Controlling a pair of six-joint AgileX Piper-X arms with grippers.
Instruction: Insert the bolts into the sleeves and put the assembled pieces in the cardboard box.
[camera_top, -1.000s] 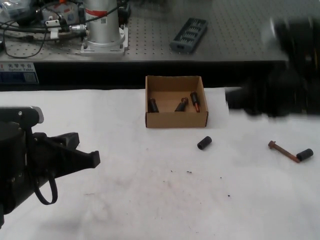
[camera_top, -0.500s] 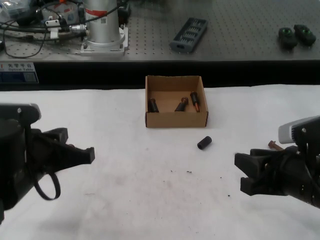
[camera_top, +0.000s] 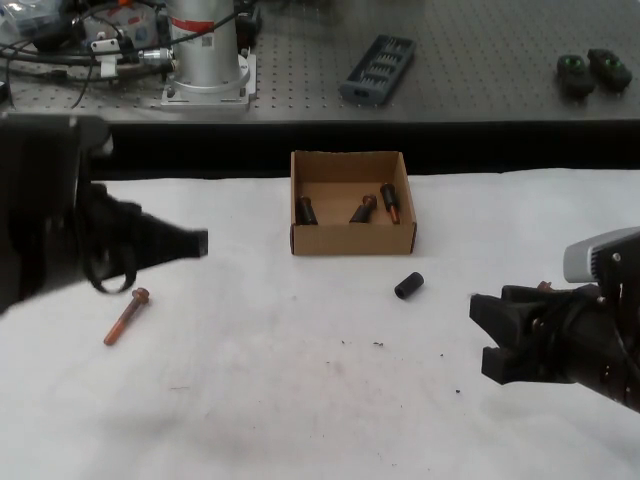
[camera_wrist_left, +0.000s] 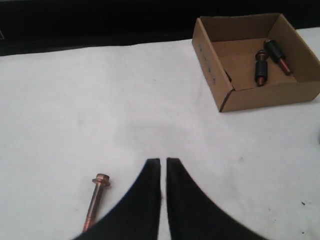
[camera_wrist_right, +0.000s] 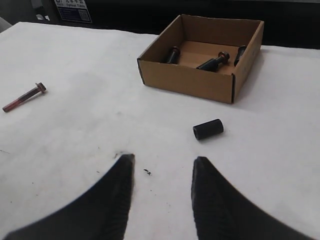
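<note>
- Bolt (camera_top: 127, 315) lies loose on the white cloth (camera_top: 300, 390), well left of the box and nearer.
- Sleeve (camera_top: 408, 286) lies on its side, just near and right of the box, not touching it.
- Box (camera_top: 352, 240) stands at the cloth's far middle, with 3 assembled pieces (camera_top: 363, 209) inside.
- Left gripper (camera_top: 195, 243) hangs at the left, just far of the bolt. Its fingers are all but closed, with a thin slit between them, and hold nothing.
- Right gripper (camera_top: 485, 335) is at the near right, its fingers spread wide with nothing between them.
</note>
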